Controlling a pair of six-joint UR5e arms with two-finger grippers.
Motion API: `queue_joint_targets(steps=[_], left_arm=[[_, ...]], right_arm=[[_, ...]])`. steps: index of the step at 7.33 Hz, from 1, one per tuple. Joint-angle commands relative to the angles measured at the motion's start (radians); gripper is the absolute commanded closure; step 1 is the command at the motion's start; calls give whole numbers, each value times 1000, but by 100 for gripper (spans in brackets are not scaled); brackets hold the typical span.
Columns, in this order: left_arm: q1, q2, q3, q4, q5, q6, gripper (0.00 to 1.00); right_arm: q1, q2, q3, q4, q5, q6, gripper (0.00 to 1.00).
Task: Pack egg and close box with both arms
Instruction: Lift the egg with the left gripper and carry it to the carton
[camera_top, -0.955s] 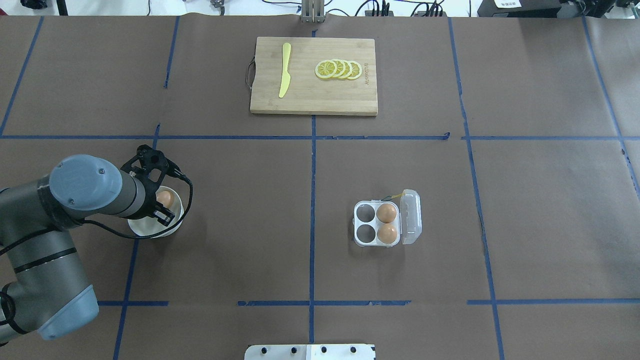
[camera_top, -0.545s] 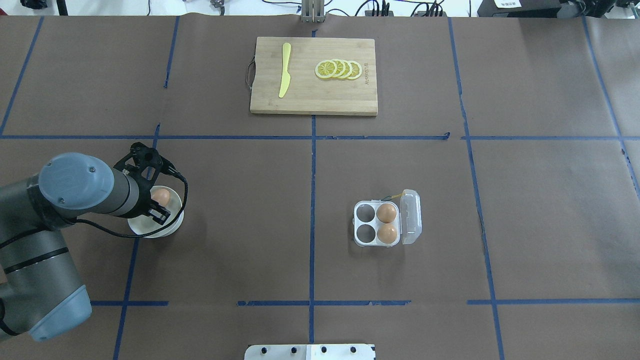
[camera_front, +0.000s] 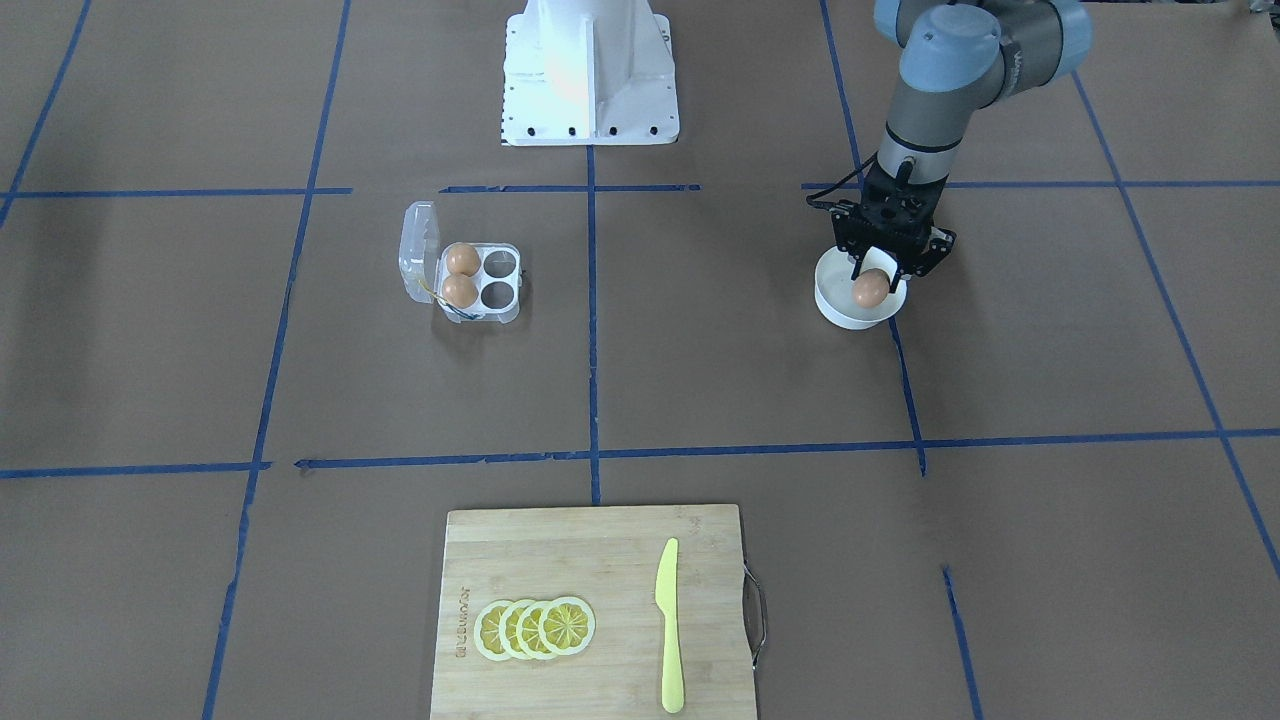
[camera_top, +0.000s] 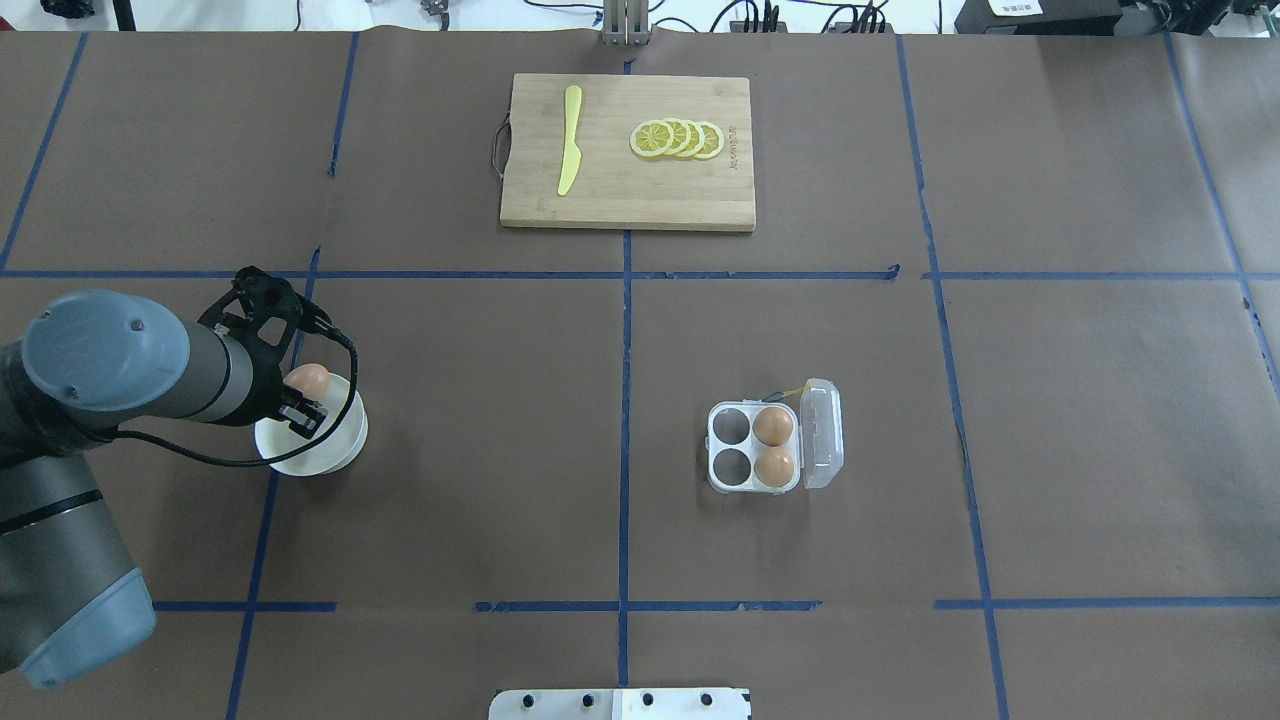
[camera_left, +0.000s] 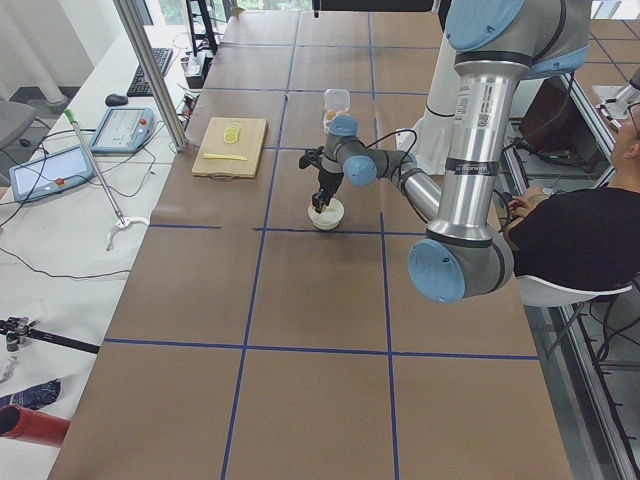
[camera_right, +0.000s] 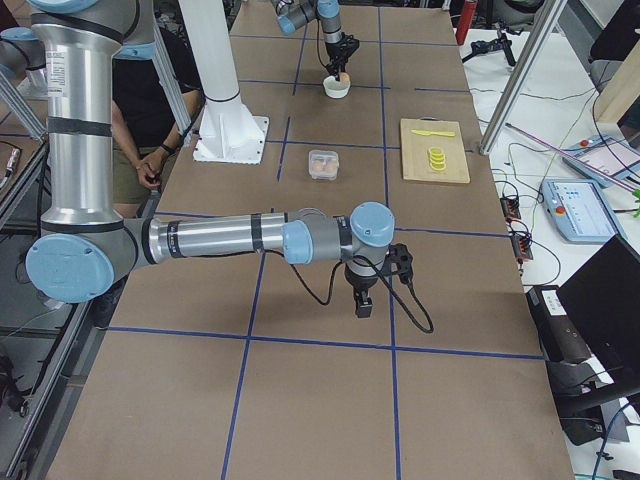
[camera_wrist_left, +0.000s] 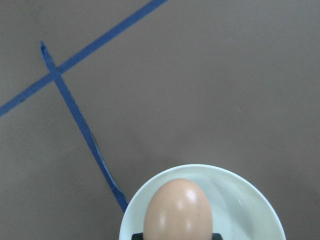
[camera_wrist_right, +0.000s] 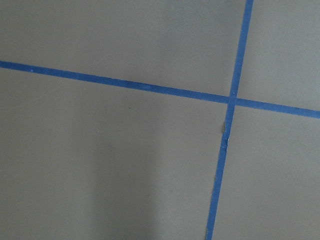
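My left gripper (camera_top: 304, 393) is shut on an orange-brown egg (camera_top: 309, 379) and holds it just above a white round bowl (camera_top: 335, 452). In the front-facing view the egg (camera_front: 871, 288) sits between the black fingers over the bowl (camera_front: 833, 305). The left wrist view shows the egg (camera_wrist_left: 177, 210) above the bowl (camera_wrist_left: 260, 210). The clear egg box (camera_top: 722, 447) lies right of centre, lid (camera_top: 823, 432) open, with two eggs (camera_top: 773, 426) in its right-hand cells and two cells empty. My right gripper (camera_right: 362, 305) hangs above bare table; I cannot tell its jaws.
A wooden cutting board (camera_top: 640, 200) lies at the far middle with lemon slices (camera_top: 677, 138) and a yellow knife (camera_top: 569, 140). The white pedestal base (camera_front: 588, 70) stands at the robot's side. Blue tape lines cross the brown table cover.
My left gripper has risen with the egg, lifting it out of the bowl, and the arm has drawn left in the overhead view. The box has not moved.
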Motion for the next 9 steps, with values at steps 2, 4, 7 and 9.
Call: queue_joint_targets(steps=[2,4,7,9], left_arm=[[-7,-267,59,152,-47,-30,100],[33,-452,212,143,-115,-160,100],[116,-657,419,43,-120,-357,100],[154,-725,470,4,-121,-450,100]], right_arm=[[-1,0,3,1,0,0,0],[-1,0,2,0,0,0,0],[-1,-2,0,0,26,2,0],[-1,-2,-3,0,31,2,0]])
